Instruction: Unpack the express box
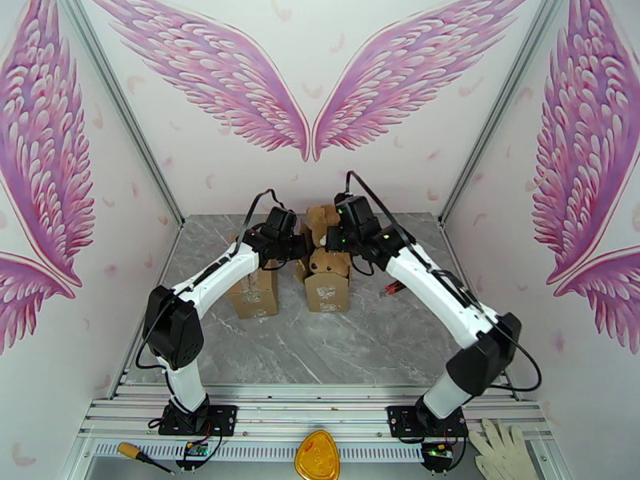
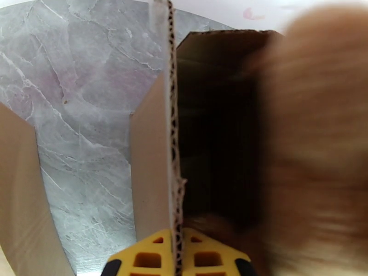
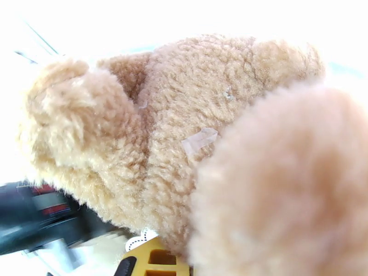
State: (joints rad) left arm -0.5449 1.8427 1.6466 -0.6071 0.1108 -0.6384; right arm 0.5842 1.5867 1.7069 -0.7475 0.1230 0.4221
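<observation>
Top external: express box (image 1: 326, 293) stands upright near the middle of the grey marble table (image 1: 360, 346), its top open. A second carton (image 1: 254, 296) stands just left of it, apart. Both arms reach in over the box from either side.

Left tool (image 1: 299, 248) sits at the box's left upper edge. Left wrist view: left tool (image 2: 178, 247) is clamped together on the raised cardboard flap (image 2: 172, 111), the corrugated edge running straight up between the yellow fingers (image 2: 149, 258). The dark inside of the box lies right of the flap, with blurred brown fur at the far right.

Right tool (image 1: 334, 238) is above the box's far side, beside a plush bear (image 1: 322, 220) lifted above the rim. Right wrist view: tan fur of the bear (image 3: 184, 134) crowds the lens and comes right down onto one yellow finger (image 3: 154, 261); the tool is closed on the plush.

More plush (image 1: 330, 264) shows at the box's mouth (same toy or a second one, cannot tell).

A small red item (image 1: 390, 288) lies on the table right of the box.
</observation>
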